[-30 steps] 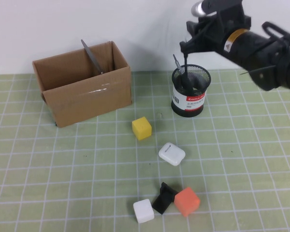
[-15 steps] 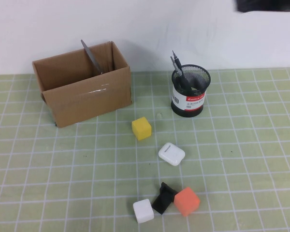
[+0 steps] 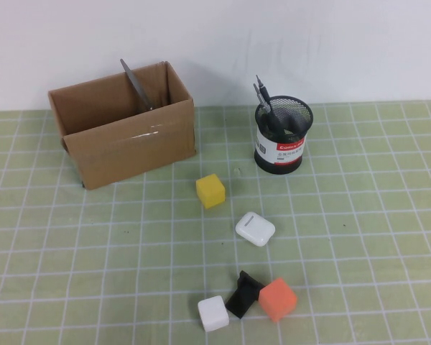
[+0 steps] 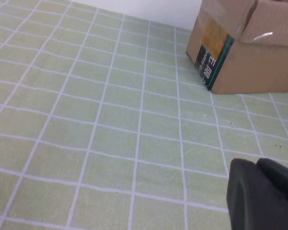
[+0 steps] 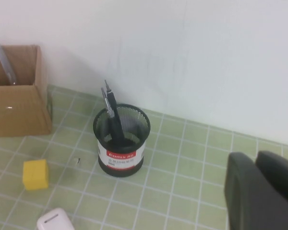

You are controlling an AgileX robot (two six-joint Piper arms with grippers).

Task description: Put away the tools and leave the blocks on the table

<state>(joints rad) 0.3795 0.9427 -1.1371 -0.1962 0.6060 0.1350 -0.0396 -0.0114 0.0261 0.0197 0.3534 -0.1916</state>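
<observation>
Our right claw (image 5: 261, 191) hangs past the mesh cup (image 5: 121, 139) holding screwdriver (image 5: 111, 108) and rod (image 5: 106, 104); our left claw (image 4: 264, 194) sits near the box (image 4: 245, 48). Both claws are shut, holding nothing.

Neither arm appears in the high view.

Left gripper (image 4: 261, 194): only a dark, rounded part of it shows at the edge of the left wrist view. It is low over the table (image 4: 110, 134), well apart from the cardboard box (image 4: 245, 48) and on the box's printed-label side. Nothing is seen between the fingers.

Right gripper (image 5: 261, 191): two dark, rounded finger bodies show at the edge of the right wrist view, lying close side by side. It is raised above the table, well apart from the mesh pen cup (image 5: 121, 141), on the side away from the box. Nothing is held.
</observation>
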